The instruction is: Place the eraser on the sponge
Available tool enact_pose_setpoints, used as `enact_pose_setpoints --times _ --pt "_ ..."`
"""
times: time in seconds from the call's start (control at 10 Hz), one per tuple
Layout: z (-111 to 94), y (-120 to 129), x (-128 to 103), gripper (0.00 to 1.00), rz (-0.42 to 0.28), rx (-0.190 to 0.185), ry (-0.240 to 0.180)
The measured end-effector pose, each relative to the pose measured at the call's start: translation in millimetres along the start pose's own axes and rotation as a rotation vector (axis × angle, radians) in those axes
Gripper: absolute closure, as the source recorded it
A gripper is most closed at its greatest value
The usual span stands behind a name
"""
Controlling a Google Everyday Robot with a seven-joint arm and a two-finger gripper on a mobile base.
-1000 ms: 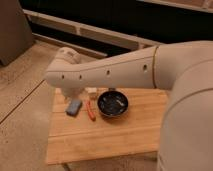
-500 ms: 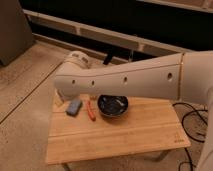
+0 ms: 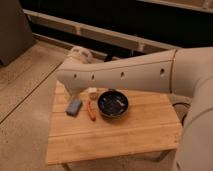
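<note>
Wooden table (image 3: 125,135) on speckled floor (image 3: 25,85); tool hidden behind arm (image 3: 130,75).

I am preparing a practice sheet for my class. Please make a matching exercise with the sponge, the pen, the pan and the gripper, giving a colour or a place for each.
Things:
1. sponge
2. pen
3. pan
4. gripper

Colour or place:
a. black and round
b. under the arm, over the far side of the table
c. blue, lying flat
d. orange-red, between the sponge and the pan

Pairs: 1-c, 2-d, 3-a, 4-b.
</note>
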Motion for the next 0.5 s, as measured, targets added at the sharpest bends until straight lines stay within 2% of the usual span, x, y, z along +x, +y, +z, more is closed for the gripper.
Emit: enact_pose_setpoints --times 0.1,0.2,0.3,0.5 --pt "6.5 -27.0 -8.1 0.35 0.061 0.051 0.011" --pt "10.2 -42.7 -14.7 0.35 0.115 0.080 0.009" --pt "14.4 -67.0 -20.0 0.35 0.224 0.113 -0.004" --pt "22.2 -91.2 -22.0 0.35 0.410 0.112 -0.045"
